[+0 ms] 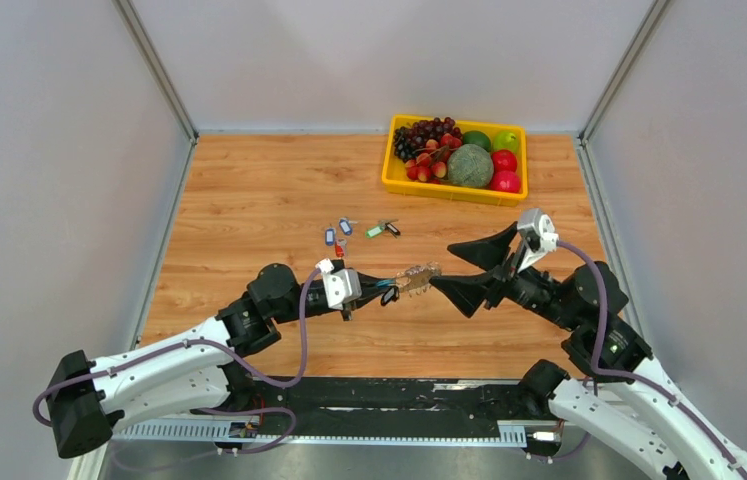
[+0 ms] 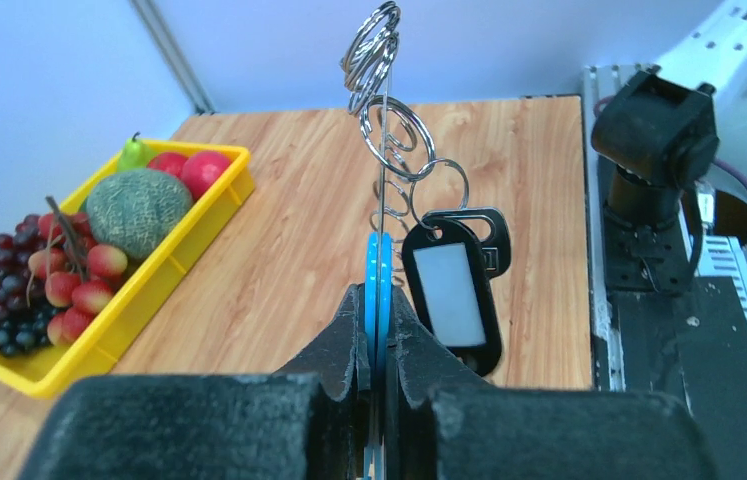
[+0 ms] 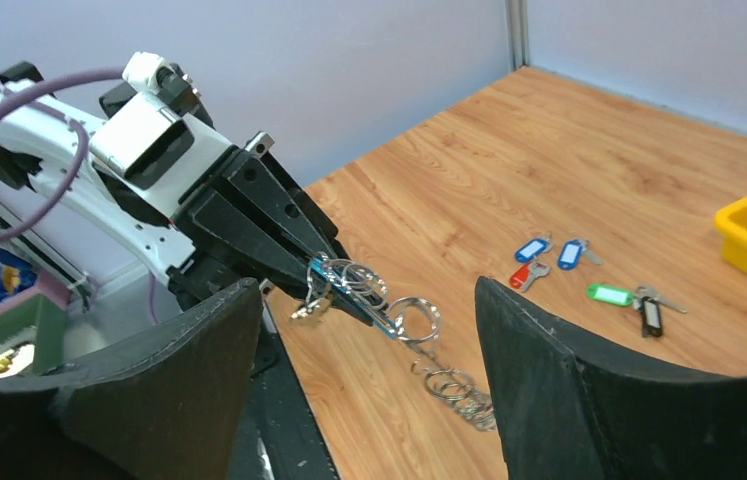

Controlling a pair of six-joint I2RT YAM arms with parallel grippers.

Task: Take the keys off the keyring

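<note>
My left gripper (image 1: 385,289) is shut on the bright blue section (image 2: 379,272) of the keyring (image 1: 418,277) and holds it above the table, edge-on. Several small silver split rings (image 2: 390,150) hang along the thin hoop. One key with a black plastic head (image 2: 446,291) dangles from it beside the left fingers. My right gripper (image 1: 455,270) is open and empty, its wide jaws facing the ring's free end; in the right wrist view the keyring (image 3: 389,315) lies between its fingers (image 3: 569,380). Several loose keys lie on the table: blue (image 1: 329,237), red (image 1: 341,248), green (image 1: 375,231), black (image 1: 392,228).
A yellow fruit tray (image 1: 441,190) holding grapes, a melon and apples stands at the back right; it also shows in the left wrist view (image 2: 181,238). Grey walls enclose the wooden table on three sides. The loose keys (image 3: 571,252) lie behind the grippers, mid-table.
</note>
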